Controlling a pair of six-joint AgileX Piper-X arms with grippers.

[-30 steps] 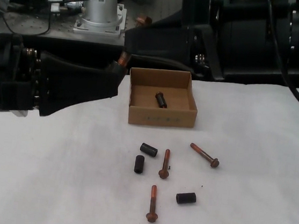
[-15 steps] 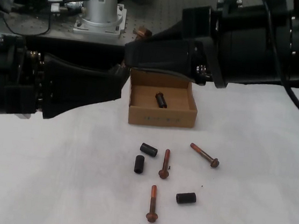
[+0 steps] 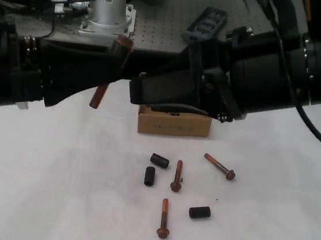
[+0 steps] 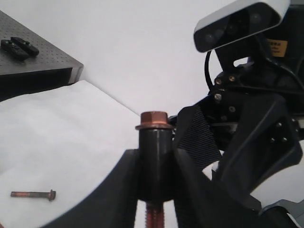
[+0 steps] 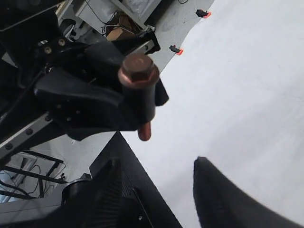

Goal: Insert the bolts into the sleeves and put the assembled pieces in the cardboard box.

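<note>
My left gripper (image 4: 155, 159) is shut on a black sleeve (image 4: 155, 156) with a copper bolt (image 4: 153, 119) pushed through it. In the high view this assembled piece (image 3: 111, 68) hangs tilted above the bench, left of the cardboard box (image 3: 174, 124). My right gripper (image 5: 161, 175) stands open with nothing in it, just in front of the held piece (image 5: 141, 90). The right gripper (image 3: 137, 91) hangs over the box and hides its inside. Three loose bolts (image 3: 177, 175) (image 3: 219, 166) (image 3: 164, 218) and three loose sleeves (image 3: 159, 160) (image 3: 149, 175) (image 3: 200, 212) lie on the white bench.
A metal post (image 3: 107, 1) and cables stand on the perforated table behind the bench. The white bench cover runs open to the left, right and front of the loose parts. A lone bolt (image 4: 33, 194) lies on the cover in the left wrist view.
The left gripper has moved left and up with the bolt and sleeve, now in plain sight. The right arm has moved lower, covering the box's inside.
</note>
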